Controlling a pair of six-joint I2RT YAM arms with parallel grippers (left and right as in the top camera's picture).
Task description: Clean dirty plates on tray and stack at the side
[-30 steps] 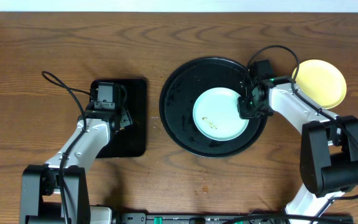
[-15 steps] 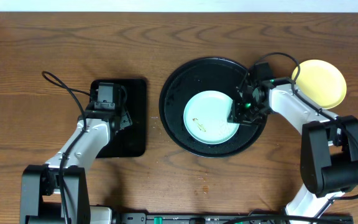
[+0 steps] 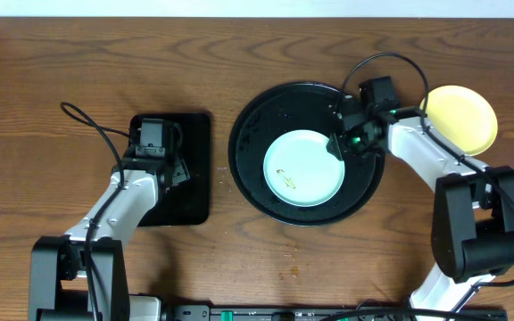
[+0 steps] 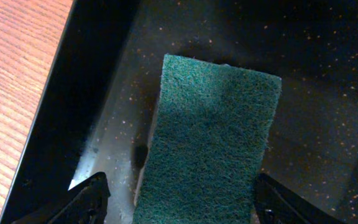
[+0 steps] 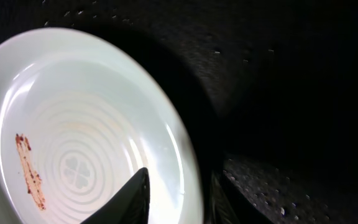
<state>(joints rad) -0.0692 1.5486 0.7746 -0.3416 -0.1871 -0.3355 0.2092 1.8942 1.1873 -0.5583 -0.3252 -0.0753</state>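
Overhead: aqua plate face-up on tray

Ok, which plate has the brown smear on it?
The pale aqua plate on the round black tray; the yellow plate, off the tray, shows no smear.

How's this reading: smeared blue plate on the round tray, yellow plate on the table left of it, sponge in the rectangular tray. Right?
Not quite. The overhead view shows the yellow plate on the table right of the round tray, not left. The smeared blue plate is on that tray, and the sponge lies in the rectangular tray.
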